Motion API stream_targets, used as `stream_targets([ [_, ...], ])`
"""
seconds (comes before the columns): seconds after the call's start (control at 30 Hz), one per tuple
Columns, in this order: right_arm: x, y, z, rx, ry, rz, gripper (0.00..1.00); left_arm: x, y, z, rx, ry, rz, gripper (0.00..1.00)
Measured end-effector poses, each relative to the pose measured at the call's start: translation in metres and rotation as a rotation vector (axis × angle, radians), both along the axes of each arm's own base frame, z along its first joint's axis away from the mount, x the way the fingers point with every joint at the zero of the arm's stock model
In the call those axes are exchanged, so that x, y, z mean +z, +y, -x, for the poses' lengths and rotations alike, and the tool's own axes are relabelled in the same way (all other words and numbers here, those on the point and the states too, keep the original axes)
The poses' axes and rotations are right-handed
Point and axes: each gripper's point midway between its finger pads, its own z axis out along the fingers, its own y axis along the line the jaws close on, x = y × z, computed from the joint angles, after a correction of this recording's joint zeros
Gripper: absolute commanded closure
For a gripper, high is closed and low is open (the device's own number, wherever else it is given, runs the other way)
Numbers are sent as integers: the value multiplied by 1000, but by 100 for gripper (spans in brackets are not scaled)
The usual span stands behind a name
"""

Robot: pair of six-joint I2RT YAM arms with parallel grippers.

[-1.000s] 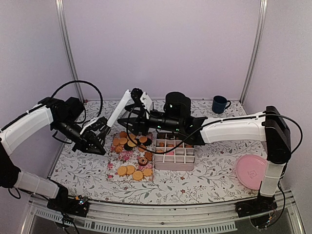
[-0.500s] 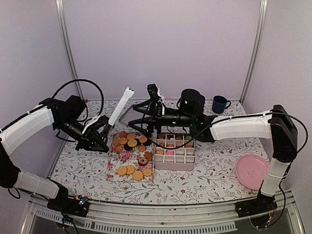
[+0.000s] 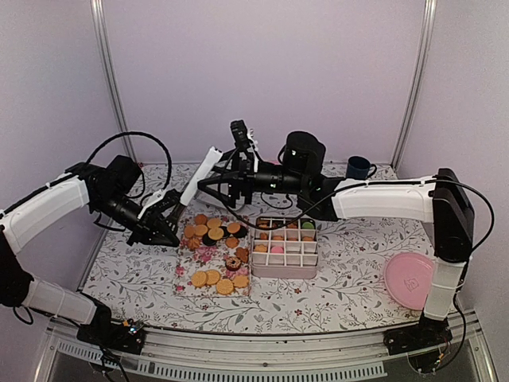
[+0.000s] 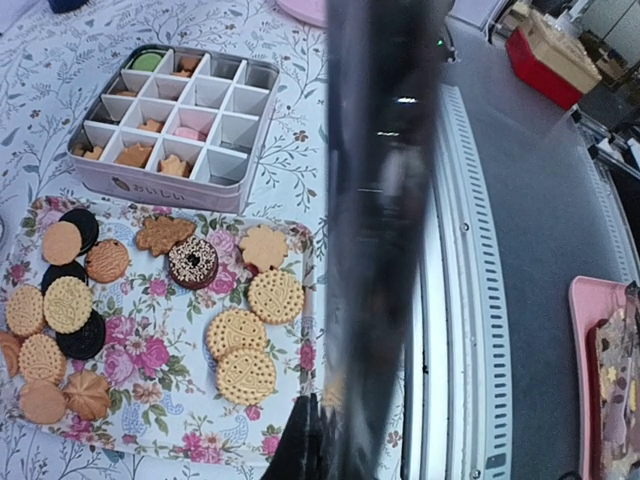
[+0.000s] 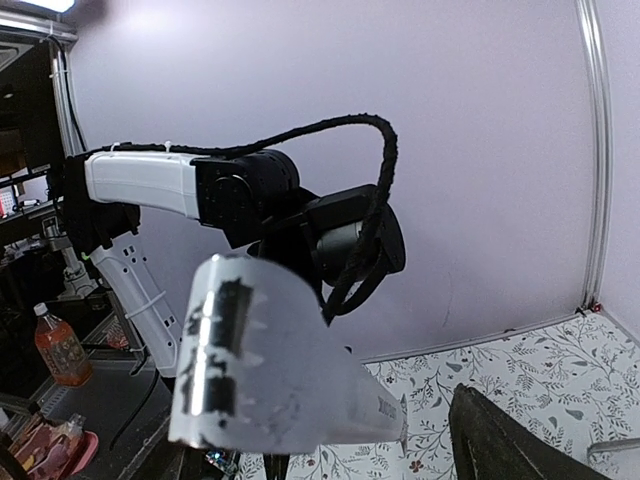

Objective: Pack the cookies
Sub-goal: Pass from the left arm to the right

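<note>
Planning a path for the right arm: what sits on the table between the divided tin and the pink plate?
Nothing: the top view shows only bare flowered tablecloth between the divided tin and the pink plate.

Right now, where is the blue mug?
In the top view, the blue mug stands far back on the table, right of centre, beyond the divided tin and the right arm.
</note>
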Motion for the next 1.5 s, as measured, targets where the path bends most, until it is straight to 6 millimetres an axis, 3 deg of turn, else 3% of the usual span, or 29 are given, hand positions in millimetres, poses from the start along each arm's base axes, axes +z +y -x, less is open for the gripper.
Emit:
stream_targets([
  [0.27,-18,13,-1,11,43,48,33,-14,4,-7,33,-10,-47,100],
  [0.5,-21,17,3,55,56,68,47,-18,6,-7,38,-15,-59,100],
  [0.83,-26,23,5,120,71,86,46,-20,8,-8,53,-10,-82,100],
  [0.97,-29,24,4,121,75,90,59,-22,9,-10,64,-6,-93,100],
  [1.07,-30,24,2,112,86,94,65,-23,10,-14,77,-17,-102,91],
  [1.1,-30,25,2,108,85,94,66,-23,10,-15,85,-17,-105,84],
  [1.13,-32,25,1,98,86,96,66,-23,10,-18,93,-30,-107,71],
  [1.2,-40,27,1,73,94,110,66,-23,10,-24,105,-54,-111,60],
  [1.4,-80,24,-4,-6,130,180,69,-27,15,-36,171,-106,-139,46],
  [1.5,-87,18,-8,-58,129,196,68,-27,18,-41,204,-116,-146,22],
])
